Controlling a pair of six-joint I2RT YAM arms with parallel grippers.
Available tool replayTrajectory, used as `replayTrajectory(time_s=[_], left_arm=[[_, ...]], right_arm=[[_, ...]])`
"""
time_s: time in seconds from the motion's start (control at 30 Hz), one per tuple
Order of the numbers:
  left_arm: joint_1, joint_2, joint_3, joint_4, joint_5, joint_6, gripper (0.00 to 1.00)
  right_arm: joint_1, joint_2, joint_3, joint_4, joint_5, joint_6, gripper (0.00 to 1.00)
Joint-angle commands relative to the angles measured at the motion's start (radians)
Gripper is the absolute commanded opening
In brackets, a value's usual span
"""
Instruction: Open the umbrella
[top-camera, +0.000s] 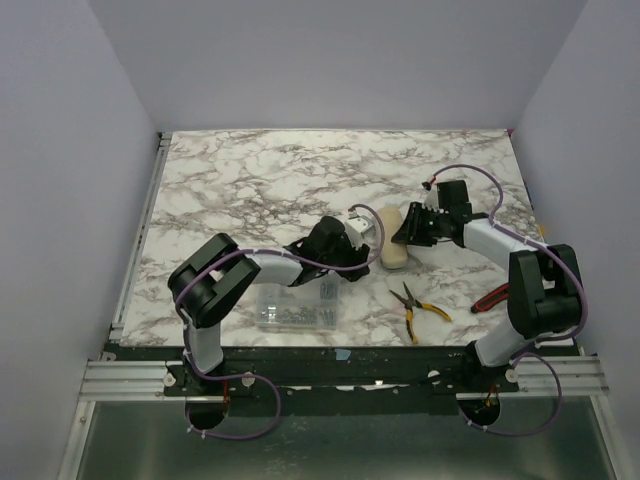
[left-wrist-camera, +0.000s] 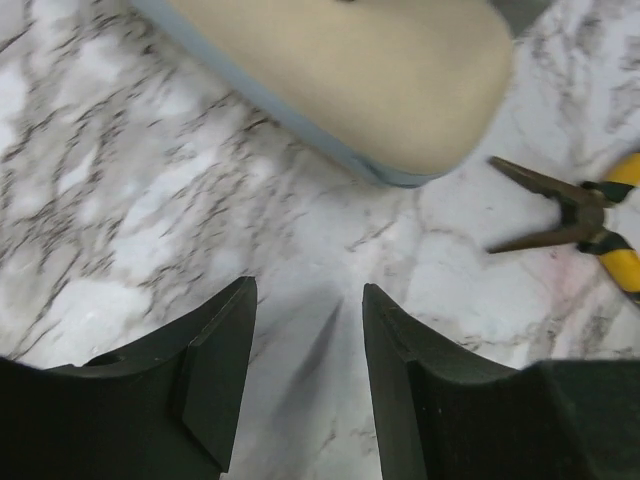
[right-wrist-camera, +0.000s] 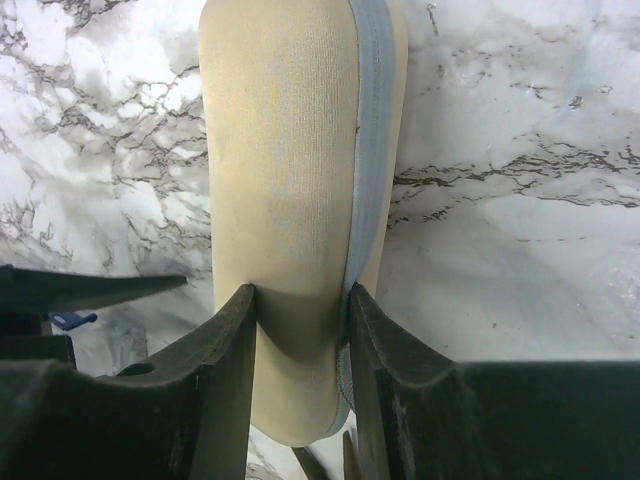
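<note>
Bundled umbrella (right-wrist-camera: 285, 180) in cream sleeve lies on marble table (right-wrist-camera: 520, 250), pinched near one end between fingers of right gripper (right-wrist-camera: 300, 300). Fingers of left gripper (left-wrist-camera: 305, 295) parted, empty; umbrella just ahead of tips, pliers (left-wrist-camera: 575, 215) ahead-right.

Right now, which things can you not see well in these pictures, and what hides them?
- Right wrist view: the umbrella shows only its cream sleeve; the top edge cuts off its far end, and the right gripper covers its sides.
- Left wrist view: the right edge cuts off the handles of the pliers.
- Top view: what lies in the clear box is too small; the right arm half hides a red thing.
</note>
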Motion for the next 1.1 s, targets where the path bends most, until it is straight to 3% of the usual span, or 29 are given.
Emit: replayTrajectory(time_s=[0.0,0.27,0.5,0.6,0.83,1.07], left_arm=[[-0.016,0.016,0.055,0.123,0.211,0.083,0.48],[-0.056,0.106,0.156,0.075,0.171,0.086,0.47],[-0.059,0.081,0.090,0.110,0.167,0.136,0.46],[-0.061,0.058,0.043,0.122,0.171,0.164,0.53],[-0.077,0.075,0.062,0.099,0.070,0.228,0.57],[-0.078,0.103,0.124,0.048,-0.021,0.195,0.42]], right_arm=[[0.003,0.004,-0.037,-0.011,-0.024,-0.029,0.01],[0.003,0.014,-0.040,-0.003,-0.047,-0.028,0.01],[0.002,0.039,-0.027,-0.011,-0.062,-0.041,0.01],[0.003,0.050,-0.020,-0.017,-0.072,-0.051,0.01],[0.003,0.060,-0.018,-0.025,-0.119,-0.080,0.01],[0.003,0.066,-0.014,-0.056,-0.139,-0.132,0.01]])
